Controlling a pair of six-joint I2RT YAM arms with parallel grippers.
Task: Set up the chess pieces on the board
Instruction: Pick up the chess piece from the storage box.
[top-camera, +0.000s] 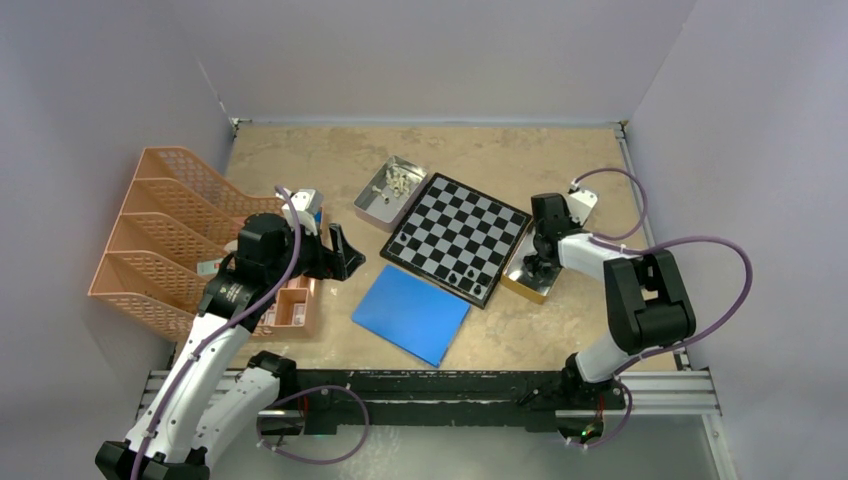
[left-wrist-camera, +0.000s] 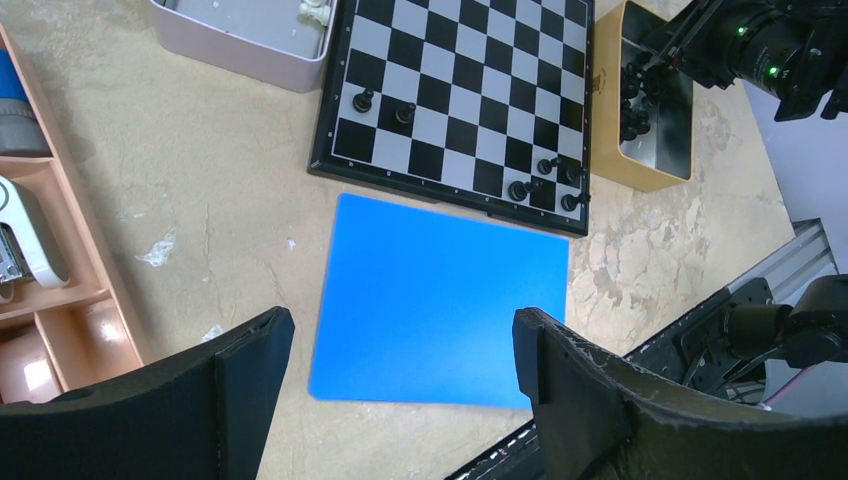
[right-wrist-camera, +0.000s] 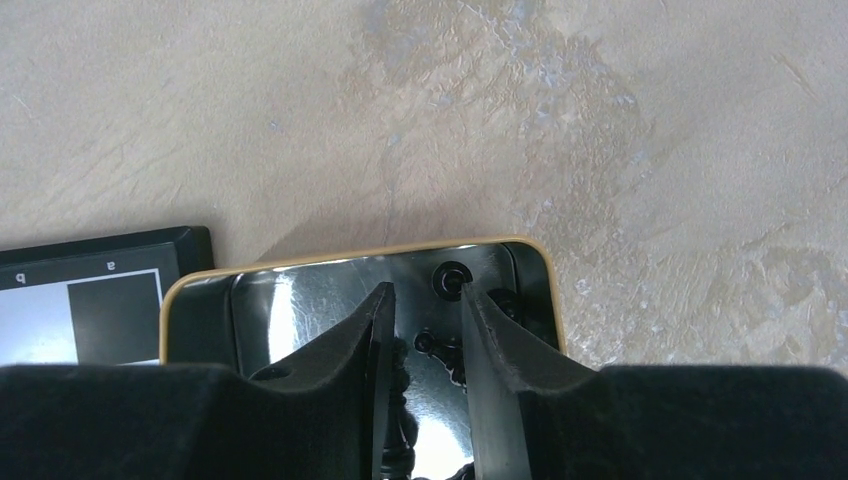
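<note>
The board (top-camera: 460, 238) lies mid-table, with several black chess pieces (left-wrist-camera: 520, 190) near its front right corner and two more (left-wrist-camera: 363, 100) at the front left. My right gripper (top-camera: 540, 264) is down inside a gold-rimmed tin (right-wrist-camera: 350, 255) of black pieces (right-wrist-camera: 428, 343). Its jaws (right-wrist-camera: 426, 292) stand narrowly apart around some of them, and shiny tin floor shows in the gap. My left gripper (left-wrist-camera: 400, 350) is wide open and empty above the bare table, left of the blue sheet (left-wrist-camera: 440, 300). Cream pieces (top-camera: 398, 182) lie in a grey tin (top-camera: 372, 205).
A peach mesh file organizer (top-camera: 165, 235) and a small peach tray (top-camera: 292, 308) stand at the left beside the left arm. The blue sheet (top-camera: 412, 313) lies in front of the board. A black rail (top-camera: 430, 390) runs along the near edge.
</note>
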